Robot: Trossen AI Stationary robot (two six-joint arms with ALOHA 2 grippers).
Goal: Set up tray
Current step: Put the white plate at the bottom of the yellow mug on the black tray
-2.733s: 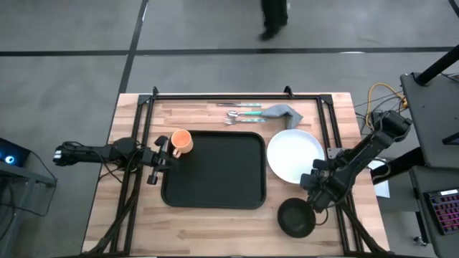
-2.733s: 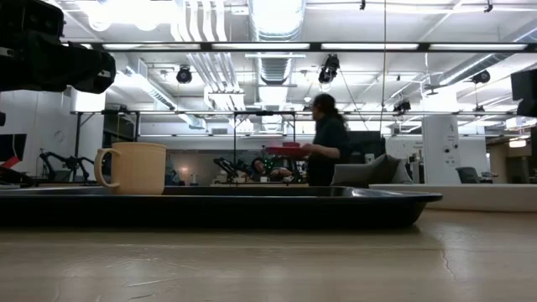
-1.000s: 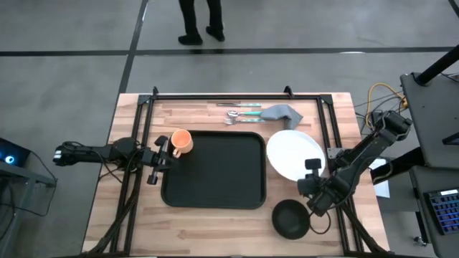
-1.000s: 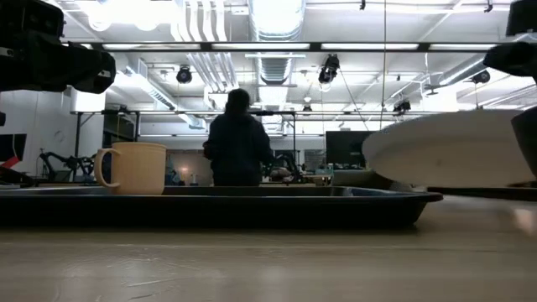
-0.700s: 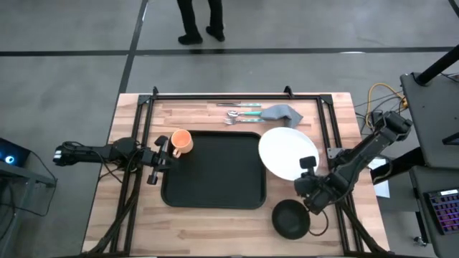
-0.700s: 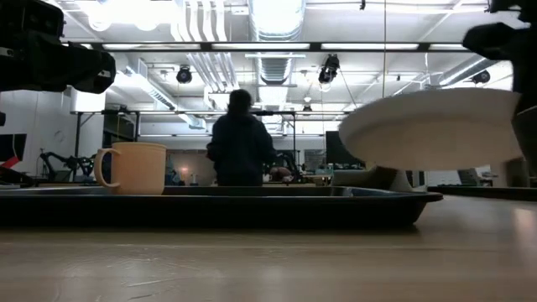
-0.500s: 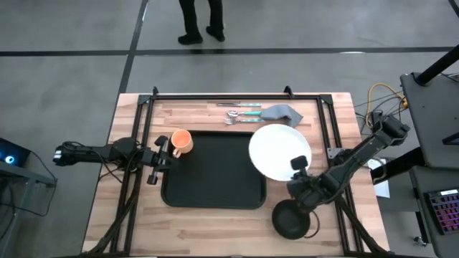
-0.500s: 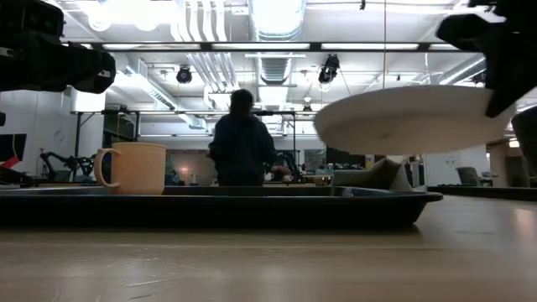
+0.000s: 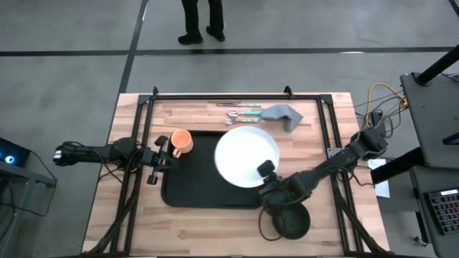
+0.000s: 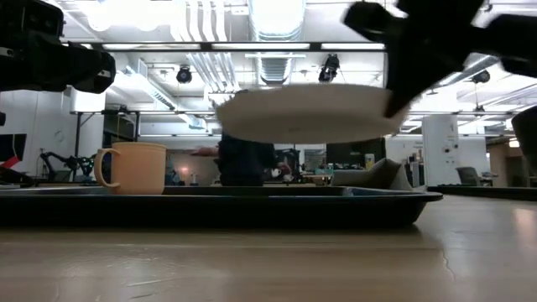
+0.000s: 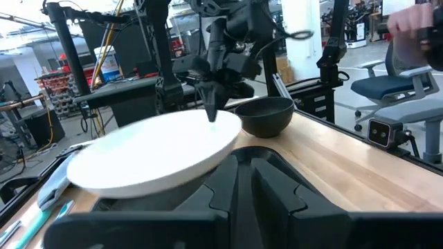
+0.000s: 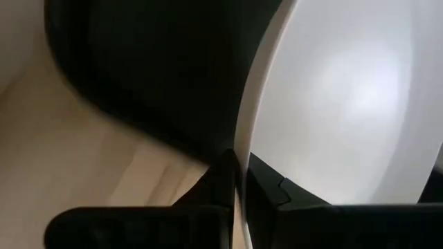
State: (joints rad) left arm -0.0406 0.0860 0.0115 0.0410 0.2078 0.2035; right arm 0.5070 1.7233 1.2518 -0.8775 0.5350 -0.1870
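Observation:
The black tray (image 9: 186,179) lies in the middle of the table. An orange mug (image 9: 182,140) stands upright on its base at the tray's far left corner. My right gripper (image 9: 264,172) is shut on the round white plate (image 9: 244,154), which hangs over the tray's right half. In the low view the plate (image 10: 306,113) floats well above the tray (image 10: 252,205). My left gripper (image 9: 166,149) waits shut just left of the mug, raised above the table and touching nothing. My right gripper pinches the plate's rim (image 12: 240,131) between its two fingers, one above and one below, at the plate's near right edge (image 9: 259,170). The fingers slant steeply down from the table's near right. The plate is lifted clear of the tray and close to level.
A dark bowl (image 9: 290,221) sits on the wood near the tray's near right corner, right below my right arm. Cutlery (image 9: 240,112) and a grey cloth (image 9: 282,112) lie along the far edge. A person stands on the floor beyond the table.
My right gripper has carried the plate toward the table's left edge, from the wood right of the tray to above the tray's right half. The plate has been lifted and kept close to level. The bowl, mug and tray have stayed put.

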